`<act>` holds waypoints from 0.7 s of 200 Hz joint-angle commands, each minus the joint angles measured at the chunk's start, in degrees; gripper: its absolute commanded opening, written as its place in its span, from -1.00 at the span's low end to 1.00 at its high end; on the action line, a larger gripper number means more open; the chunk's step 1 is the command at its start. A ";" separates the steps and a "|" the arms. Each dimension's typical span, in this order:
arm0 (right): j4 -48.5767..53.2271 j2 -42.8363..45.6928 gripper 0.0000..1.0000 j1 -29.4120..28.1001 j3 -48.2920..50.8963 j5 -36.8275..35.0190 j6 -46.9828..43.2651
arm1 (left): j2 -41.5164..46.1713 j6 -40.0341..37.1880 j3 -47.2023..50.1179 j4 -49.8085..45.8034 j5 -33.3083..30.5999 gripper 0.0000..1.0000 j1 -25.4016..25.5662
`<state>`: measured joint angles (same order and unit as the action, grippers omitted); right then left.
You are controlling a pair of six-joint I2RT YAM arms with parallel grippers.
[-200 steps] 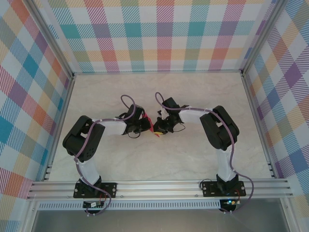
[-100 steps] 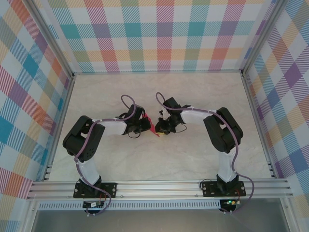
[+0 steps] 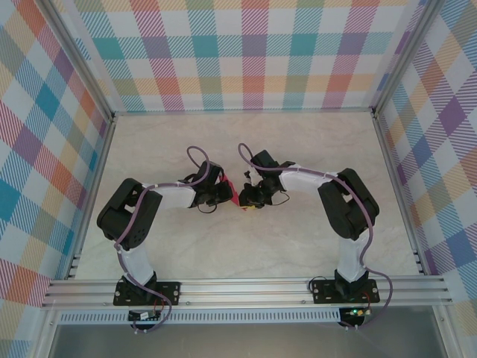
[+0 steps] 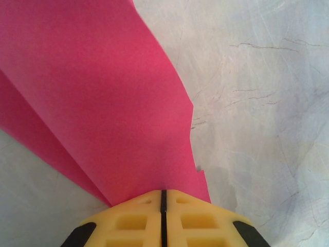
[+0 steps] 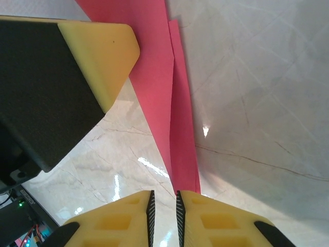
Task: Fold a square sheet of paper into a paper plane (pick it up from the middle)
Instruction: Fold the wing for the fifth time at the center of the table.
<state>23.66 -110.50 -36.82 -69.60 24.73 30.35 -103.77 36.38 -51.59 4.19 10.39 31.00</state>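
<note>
No legible text, label, brand, number or sign on any surface in view.

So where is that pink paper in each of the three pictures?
Top external: the pink paper is a small sliver at the centre of the pale marbled tabletop.
Left wrist: it fans across the upper left, up from the left end effector, which is shut on it.
Right wrist: a narrow strip from top centre down to the right end effector.
Shared landmark: that tabletop, beneath the paper in all three.
</note>
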 commanded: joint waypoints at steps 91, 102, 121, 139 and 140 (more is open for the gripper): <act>1.93 -3.76 -0.64 -0.34 -1.59 -1.17 -1.96 | -3.09 -0.09 1.10 -7.48 -1.79 -0.82 0.55; 2.19 -3.89 -0.65 -0.37 -1.76 -1.69 -2.07 | -3.13 -0.16 1.12 -7.37 -1.78 -0.82 0.55; 2.61 -3.96 -0.66 -0.37 -2.21 -2.55 -2.34 | -3.15 -0.08 1.13 -7.37 -1.79 -0.82 0.55; 2.98 -4.28 -0.67 -0.37 -2.57 -3.09 -2.79 | -3.28 -0.10 1.08 -7.35 -1.77 -0.82 0.55; 3.06 -4.33 -0.67 -0.37 -2.56 -3.10 -2.82 | -3.28 -0.09 1.07 -7.35 -1.77 -0.82 0.55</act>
<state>24.73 -113.10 -36.82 -70.52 23.33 29.08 -103.77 36.38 -51.59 4.19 10.41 31.00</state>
